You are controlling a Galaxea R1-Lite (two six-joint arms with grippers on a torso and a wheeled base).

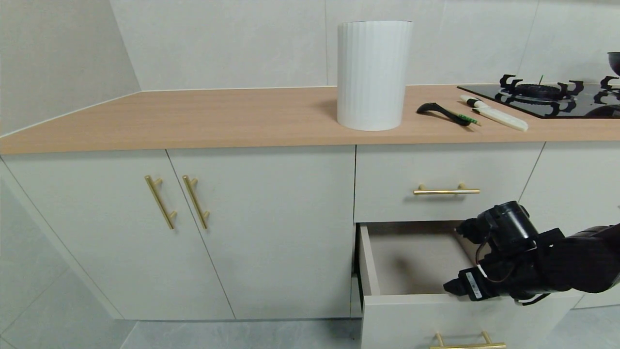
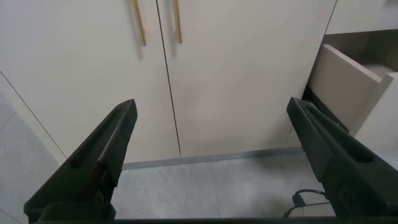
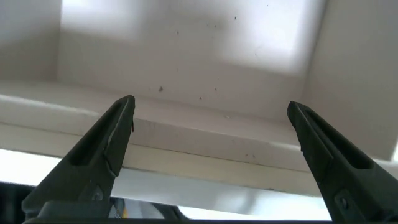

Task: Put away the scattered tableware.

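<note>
Wooden countertop [image 1: 218,116], black spoon [image 1: 441,112], open drawer [image 1: 368,261]

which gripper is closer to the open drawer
Right. The right gripper is open at the open drawer's front rim, facing into it. The left gripper is open, low before the cabinet doors, with the drawer off to one side.

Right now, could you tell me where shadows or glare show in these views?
Head view: the white container throws a soft shadow on the countertop to its left; the glass hob mirrors its grates. Right wrist view: bright patches lie on the drawer floor.
</note>
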